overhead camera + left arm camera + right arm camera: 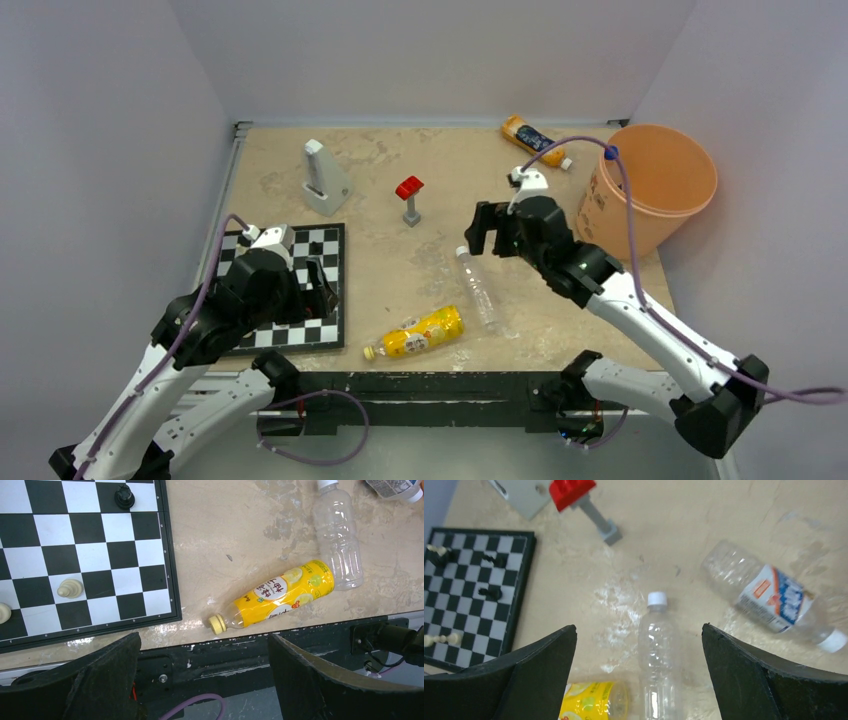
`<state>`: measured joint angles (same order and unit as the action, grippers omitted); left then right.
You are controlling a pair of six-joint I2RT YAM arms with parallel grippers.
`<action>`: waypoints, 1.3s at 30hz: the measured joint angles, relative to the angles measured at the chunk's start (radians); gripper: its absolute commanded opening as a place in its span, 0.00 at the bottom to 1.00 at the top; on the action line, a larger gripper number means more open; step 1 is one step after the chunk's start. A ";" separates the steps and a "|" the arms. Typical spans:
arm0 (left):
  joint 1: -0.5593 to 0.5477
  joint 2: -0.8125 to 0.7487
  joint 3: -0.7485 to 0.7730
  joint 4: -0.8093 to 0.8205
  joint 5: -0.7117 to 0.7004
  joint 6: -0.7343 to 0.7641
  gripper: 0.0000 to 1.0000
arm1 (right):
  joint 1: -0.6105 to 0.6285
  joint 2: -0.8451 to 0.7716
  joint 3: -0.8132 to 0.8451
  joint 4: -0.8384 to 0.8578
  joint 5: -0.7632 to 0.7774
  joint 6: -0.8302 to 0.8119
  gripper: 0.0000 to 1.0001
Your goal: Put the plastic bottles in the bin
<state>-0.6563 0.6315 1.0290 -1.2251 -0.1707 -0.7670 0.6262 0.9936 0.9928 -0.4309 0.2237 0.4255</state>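
Right gripper (pixel 490 238) faces the clear bottle (pixel 658 655), jaws wide apart.
Off-centre pinch could roll it away; jaws of left gripper (pixel 204 637) gape too.

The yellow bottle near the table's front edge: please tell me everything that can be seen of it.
The yellow bottle lies on its side on the table; nothing holds it. It is clear plastic under a yellow label with lemon pictures. Its pale yellow cap is on and points toward the front edge. Its base is close beside the clear bottle.
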 measured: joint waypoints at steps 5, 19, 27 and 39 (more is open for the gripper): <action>0.000 0.007 0.000 0.000 -0.002 0.000 1.00 | 0.073 0.098 -0.100 0.008 0.014 0.072 0.97; 0.000 0.034 0.000 0.003 -0.013 0.000 1.00 | 0.075 0.379 -0.236 0.118 -0.058 0.096 0.81; 0.000 0.039 0.000 0.002 -0.024 0.000 1.00 | 0.076 0.378 -0.234 0.100 -0.027 0.109 0.53; 0.000 0.055 0.000 0.000 -0.034 0.001 1.00 | -0.048 0.041 0.202 -0.152 0.156 0.008 0.52</action>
<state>-0.6563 0.6861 1.0286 -1.2255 -0.2043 -0.7662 0.5777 1.0348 1.1946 -0.5827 0.3798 0.4335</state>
